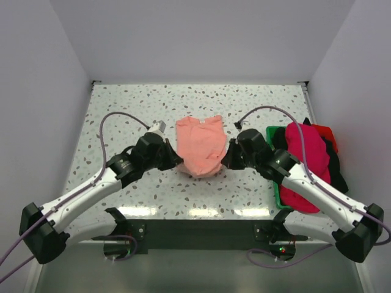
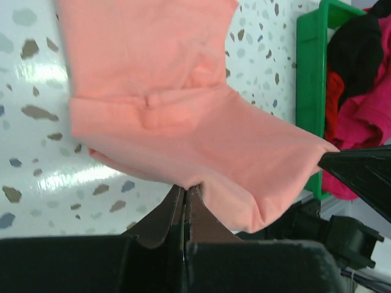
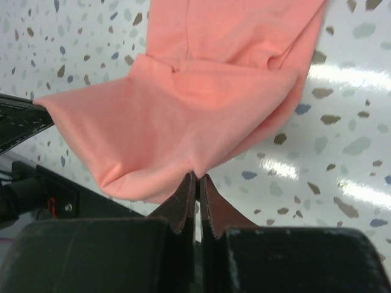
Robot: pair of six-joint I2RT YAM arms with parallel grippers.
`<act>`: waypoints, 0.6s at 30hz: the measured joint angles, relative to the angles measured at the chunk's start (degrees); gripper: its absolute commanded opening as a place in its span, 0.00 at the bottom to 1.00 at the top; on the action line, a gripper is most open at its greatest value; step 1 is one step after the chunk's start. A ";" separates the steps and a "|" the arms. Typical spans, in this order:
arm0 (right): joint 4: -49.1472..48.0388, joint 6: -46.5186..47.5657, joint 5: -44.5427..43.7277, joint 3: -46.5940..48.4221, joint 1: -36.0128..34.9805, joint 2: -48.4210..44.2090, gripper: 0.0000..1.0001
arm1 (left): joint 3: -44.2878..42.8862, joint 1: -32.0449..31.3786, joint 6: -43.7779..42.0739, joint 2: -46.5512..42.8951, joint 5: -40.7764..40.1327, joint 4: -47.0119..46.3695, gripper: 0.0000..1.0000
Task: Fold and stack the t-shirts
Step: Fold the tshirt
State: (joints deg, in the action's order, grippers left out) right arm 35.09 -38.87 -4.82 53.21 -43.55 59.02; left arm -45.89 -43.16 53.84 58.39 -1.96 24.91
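The salmon-pink t-shirt (image 1: 200, 144) lies folded at the table's middle, its near part lifted off the surface. My left gripper (image 1: 176, 160) is shut on its near left corner, and the cloth (image 2: 183, 122) hangs from the tips (image 2: 185, 187). My right gripper (image 1: 224, 160) is shut on its near right corner, and the cloth (image 3: 183, 116) hangs from the tips (image 3: 197, 176). The magenta t-shirt (image 1: 307, 160), a red one (image 1: 325, 132) and a black one (image 1: 337, 171) are heaped on the right.
The heap lies in a green tray (image 1: 273, 166) at the table's right edge, also in the left wrist view (image 2: 308, 79). White walls enclose the speckled table (image 1: 122, 122) on three sides. Both arms reach inward to the shirt.
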 measured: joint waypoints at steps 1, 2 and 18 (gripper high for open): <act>-0.15 0.79 0.07 1.88 1.16 2.29 0.00 | -1.18 1.22 -0.87 1.49 0.24 -0.13 0.00; -0.17 1.51 0.50 3.76 2.82 4.63 0.00 | -3.39 3.13 -2.21 4.15 0.83 0.15 0.00; -3.23 9.88 13.73 56.02 26.16 58.99 0.44 | -45.64 25.59 -10.21 53.90 16.50 -8.28 0.09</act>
State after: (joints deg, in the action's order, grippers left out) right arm 31.86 -28.99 8.91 109.23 -17.39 118.02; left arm -91.53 -17.56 43.64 112.29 14.55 16.62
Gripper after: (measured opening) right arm 0.250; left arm 0.034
